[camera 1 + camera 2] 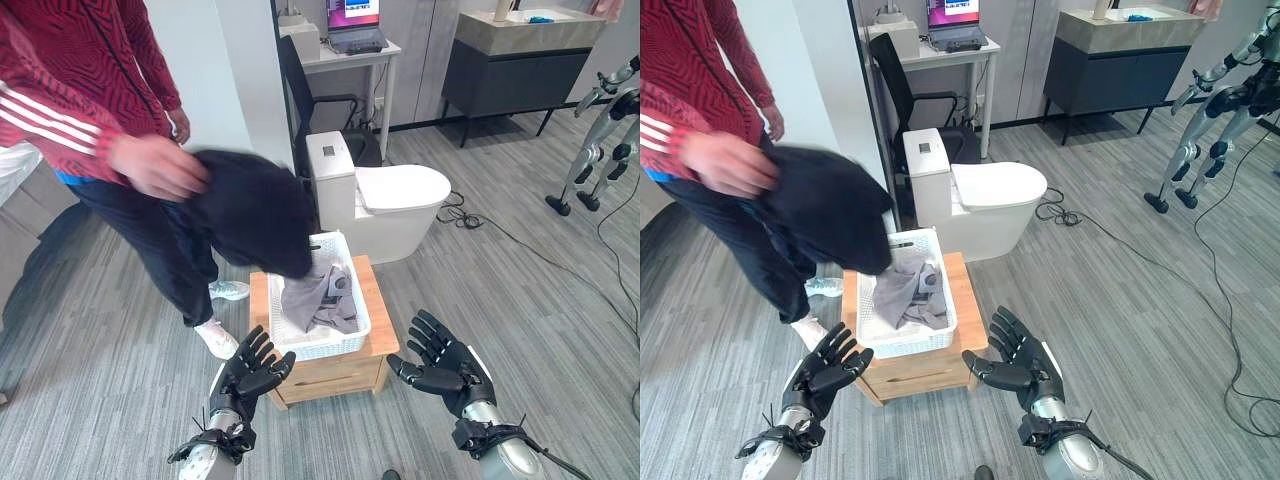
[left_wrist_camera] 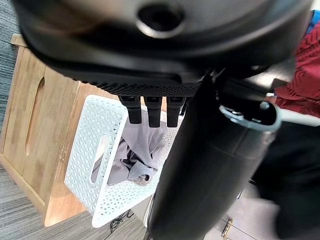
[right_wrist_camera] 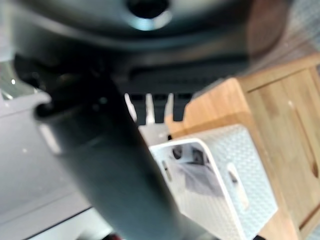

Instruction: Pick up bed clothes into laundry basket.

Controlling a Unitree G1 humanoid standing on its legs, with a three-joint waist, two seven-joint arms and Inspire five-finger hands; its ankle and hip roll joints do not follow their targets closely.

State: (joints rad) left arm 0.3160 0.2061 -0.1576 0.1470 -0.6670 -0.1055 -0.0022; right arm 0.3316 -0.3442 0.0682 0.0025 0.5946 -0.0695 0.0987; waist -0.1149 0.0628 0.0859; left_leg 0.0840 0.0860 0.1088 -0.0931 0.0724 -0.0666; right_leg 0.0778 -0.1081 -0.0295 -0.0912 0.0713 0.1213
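Observation:
A white lattice laundry basket (image 1: 340, 340) stands on a low wooden box (image 1: 380, 350), with grey clothes (image 1: 320, 295) lying in it. A person in a red top holds a dark garment (image 1: 250, 210) over the basket's far left corner. My left hand (image 1: 252, 372) hovers open at the box's near left corner, holding nothing. My right hand (image 1: 442, 366) is open too, just off the box's near right side. The left wrist view shows the basket (image 2: 95, 165) and grey clothes (image 2: 140, 155) past my fingers. The right wrist view shows the basket (image 3: 220, 200) on the box.
A white toilet (image 1: 390, 200) stands behind the box. The person's legs and shoes (image 1: 225, 335) are left of it. Further back are a black chair (image 1: 320, 110), a desk with a laptop (image 1: 355, 30) and a dark cabinet (image 1: 520, 70). Another robot (image 1: 600, 130) stands far right. Cables cross the grey floor.

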